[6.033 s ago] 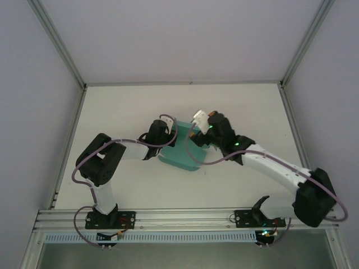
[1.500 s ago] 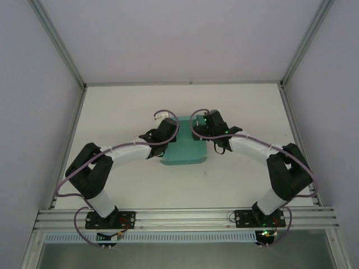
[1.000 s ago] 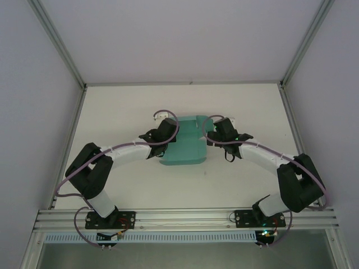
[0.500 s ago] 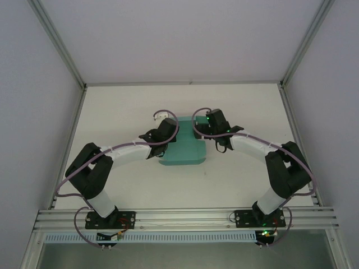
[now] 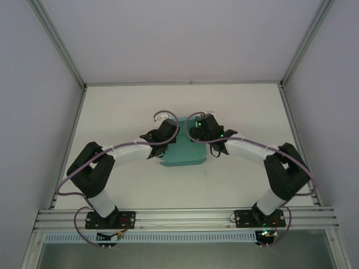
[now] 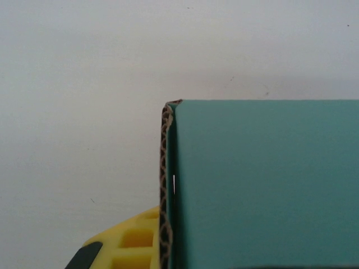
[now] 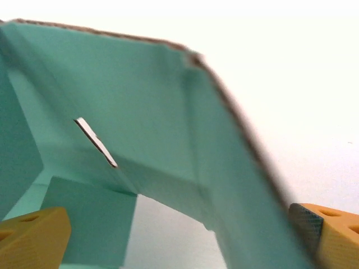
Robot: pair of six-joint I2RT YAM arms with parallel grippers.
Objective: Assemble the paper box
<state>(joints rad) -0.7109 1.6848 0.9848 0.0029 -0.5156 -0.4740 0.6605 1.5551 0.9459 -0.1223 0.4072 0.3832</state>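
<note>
Teal-green cardboard box sits mid-way across the white counter, between the two wrists. The near part reads as a flat-topped block. The far edge is under both arms.

Left claw: at the box's far-left corner, reaching in from the left. Pinched down narrow on a box wall. In the left wrist view, one yellow finger sits tight against the outside of the wall's brown corrugated edge. The mating finger is hidden behind the teal panel. The panel face is flat and square-cornered, with bare counter to its left and beyond it.

Right claw: over the box's far-right part, near the left claw, reaching in from the right. Spread wide, gripping nothing. In the right wrist view, the two orange-yellow fingers sit at the bottom corners with a tilted teal wall running down between them. The wall's raw edge ends right at one finger's dark pad; touching or just off, can't tell. The inside faces show creases, a small slit and a folded-in flap beside the other finger.
</note>
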